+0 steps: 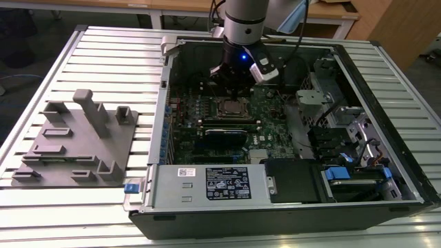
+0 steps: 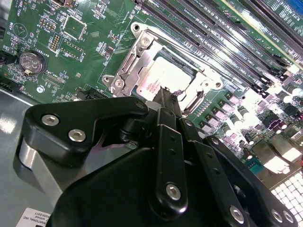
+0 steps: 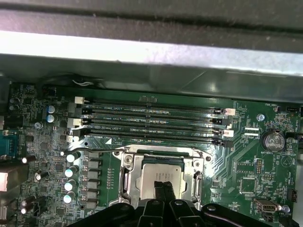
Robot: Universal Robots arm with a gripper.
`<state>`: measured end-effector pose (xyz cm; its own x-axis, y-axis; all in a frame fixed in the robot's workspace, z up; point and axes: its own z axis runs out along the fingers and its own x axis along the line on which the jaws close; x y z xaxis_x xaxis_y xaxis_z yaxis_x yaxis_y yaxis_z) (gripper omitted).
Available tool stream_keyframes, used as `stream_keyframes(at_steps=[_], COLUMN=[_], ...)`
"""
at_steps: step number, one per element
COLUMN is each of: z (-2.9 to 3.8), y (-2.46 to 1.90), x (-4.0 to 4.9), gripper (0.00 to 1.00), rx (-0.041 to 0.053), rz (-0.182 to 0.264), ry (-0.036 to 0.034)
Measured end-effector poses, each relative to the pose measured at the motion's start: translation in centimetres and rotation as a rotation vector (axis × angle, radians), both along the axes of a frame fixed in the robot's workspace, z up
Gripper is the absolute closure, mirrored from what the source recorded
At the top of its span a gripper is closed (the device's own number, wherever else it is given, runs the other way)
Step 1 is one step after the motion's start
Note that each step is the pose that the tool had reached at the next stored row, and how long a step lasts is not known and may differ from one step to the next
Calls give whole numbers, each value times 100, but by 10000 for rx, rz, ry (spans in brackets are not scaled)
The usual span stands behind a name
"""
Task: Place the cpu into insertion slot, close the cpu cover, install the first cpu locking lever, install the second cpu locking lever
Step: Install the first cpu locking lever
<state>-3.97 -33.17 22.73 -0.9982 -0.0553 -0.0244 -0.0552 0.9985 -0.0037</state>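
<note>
Inside the open computer case, the cpu (image 3: 158,171) lies flat in the insertion slot (image 1: 222,109), its dull silver top showing. The cpu cover (image 3: 127,172) lies down around the chip as a silver frame (image 2: 131,59). A thin wire lever (image 2: 184,47) runs along one side of the socket. My gripper (image 1: 234,97) hangs straight over the socket. Its black fingers are shut together with nothing visible between them, and the tip (image 3: 163,185) sits just over the chip's edge (image 2: 165,93).
Long black memory slots (image 3: 151,120) lie just beyond the socket, with a row of capacitors (image 3: 71,170) beside it. The case's metal wall (image 3: 151,52) rises behind the board. A grey fixture with pegs (image 1: 76,139) stands on the slatted table at the exterior view's left.
</note>
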Motion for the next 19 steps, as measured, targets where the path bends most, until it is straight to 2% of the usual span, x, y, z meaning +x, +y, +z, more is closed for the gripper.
stream_keyframes(at_steps=[8,13,19], z=[97,98,96], y=[1,1,1], x=[0,0,-115], gripper=[90,90,90], rx=[4,6,4], rz=[0,1,1], ry=[-2,-4,-4])
